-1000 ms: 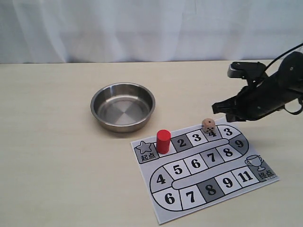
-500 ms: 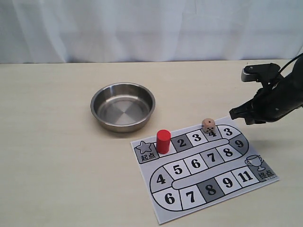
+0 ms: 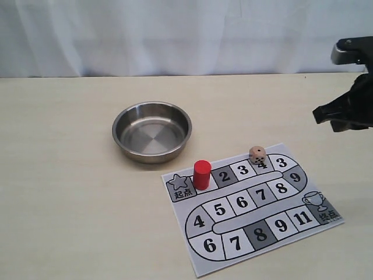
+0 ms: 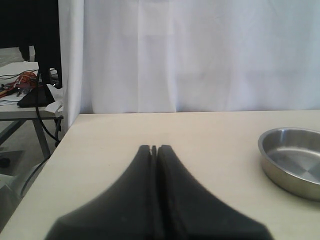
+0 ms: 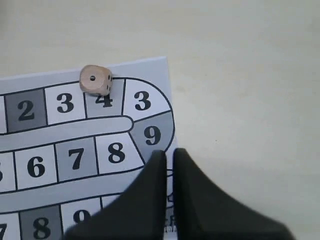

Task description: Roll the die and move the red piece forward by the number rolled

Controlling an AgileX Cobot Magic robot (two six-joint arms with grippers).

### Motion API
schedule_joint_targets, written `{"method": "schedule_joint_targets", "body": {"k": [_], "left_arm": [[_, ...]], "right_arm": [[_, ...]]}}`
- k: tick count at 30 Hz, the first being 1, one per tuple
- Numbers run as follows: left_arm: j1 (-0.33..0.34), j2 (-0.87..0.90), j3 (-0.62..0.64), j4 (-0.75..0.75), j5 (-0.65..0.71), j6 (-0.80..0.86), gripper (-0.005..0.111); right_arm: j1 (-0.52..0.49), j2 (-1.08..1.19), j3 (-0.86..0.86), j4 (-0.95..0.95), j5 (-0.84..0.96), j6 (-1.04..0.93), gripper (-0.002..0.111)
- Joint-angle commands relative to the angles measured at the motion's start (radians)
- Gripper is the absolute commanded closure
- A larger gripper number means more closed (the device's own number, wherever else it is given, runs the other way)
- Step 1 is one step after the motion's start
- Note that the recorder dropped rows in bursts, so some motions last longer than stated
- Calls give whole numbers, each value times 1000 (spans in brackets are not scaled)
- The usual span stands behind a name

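The die (image 3: 257, 154) rests on the paper game board (image 3: 256, 217), on the far edge of the square marked 4; the right wrist view shows the die (image 5: 95, 80) with one dot on top. The red piece (image 3: 201, 174) stands upright on the square between the star square and the 2. My right gripper (image 3: 316, 114) hangs shut and empty above the table, well to the right of the die; in its wrist view my right gripper (image 5: 169, 152) is over the board's right edge (image 5: 60, 131). My left gripper (image 4: 154, 147) is shut and holds nothing.
A round steel bowl (image 3: 151, 131) sits on the table behind and left of the board, empty; its rim (image 4: 292, 160) also shows in the left wrist view. A white curtain closes off the back. The table's edge, with a side table and cables beyond it, shows in the left wrist view.
My right gripper has pulled away from the die, going right and upward, with its fingers closing fully. The die, red piece and bowl have stayed put.
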Motion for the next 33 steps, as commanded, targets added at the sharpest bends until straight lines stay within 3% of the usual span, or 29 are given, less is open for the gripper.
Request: {"method": "schedule_joint_targets", "body": {"k": [1,11,33], "left_arm": [[0,-1,-5,-1,-13,-2,107],[0,-1,-5,-1,-13,-2,107],[0,-1,-5,-1,-13,-2,107]], "right_arm": [[-5,-153,3,-37,99,31,104],[-5,-462,5,-46,221,41,104],[-3,-1364,5,-64,377,41,104]]}}
